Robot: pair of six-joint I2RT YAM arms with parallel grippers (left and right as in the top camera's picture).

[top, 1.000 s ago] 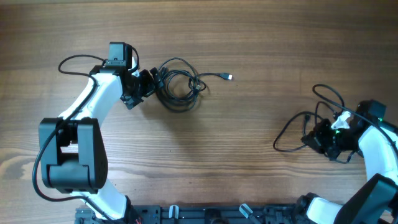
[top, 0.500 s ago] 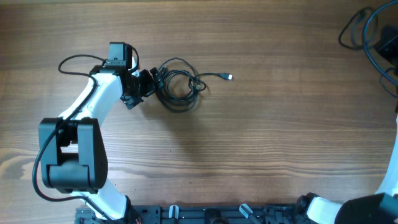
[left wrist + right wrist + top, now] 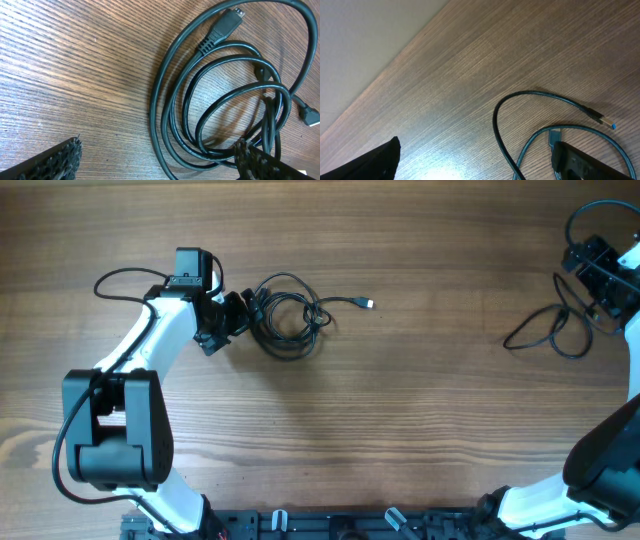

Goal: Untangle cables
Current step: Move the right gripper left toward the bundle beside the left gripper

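left gripper [image 3: 157, 149] spread, straddling coiled cable [image 3: 290, 320] edge, likely to take a loop | right gripper [image 3: 476, 145] spread over second cable [image 3: 545, 332], kept well apart, nothing pinched

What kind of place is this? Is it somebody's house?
Probably a robot lab or test bench, not certain: a left robot arm and a right robot arm sit at a wooden table with black cables laid on it.

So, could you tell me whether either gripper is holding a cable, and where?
Neither: the left gripper stands open at the coiled cable, the right gripper open above the loose cable.
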